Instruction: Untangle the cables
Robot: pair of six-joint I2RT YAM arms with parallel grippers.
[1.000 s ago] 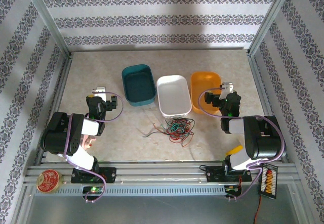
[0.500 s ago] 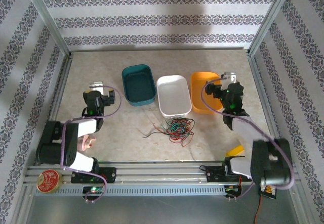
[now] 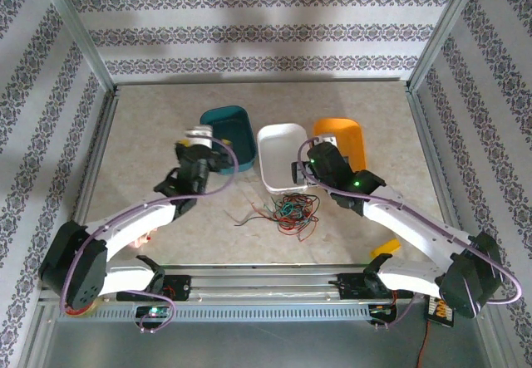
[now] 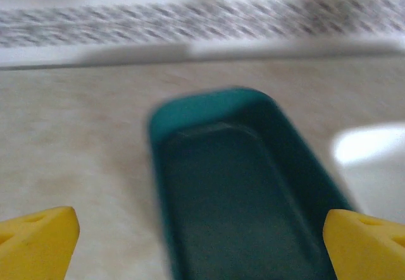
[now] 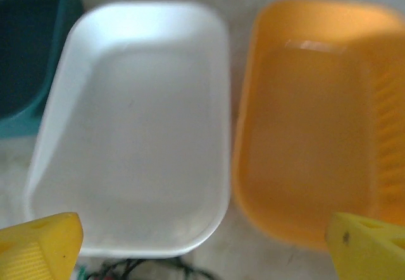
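Cables sit in one red, green and black knot on the table, just near of the white tray. Both the left gripper and the right gripper are spread wide, holding nothing. My worry: pinch the middle of that knot and the whole clump lifts, or thin strands slip free. Right one hangs close by that tray, so it could bump it.

Right wrist view's bottom edge crops the cables.
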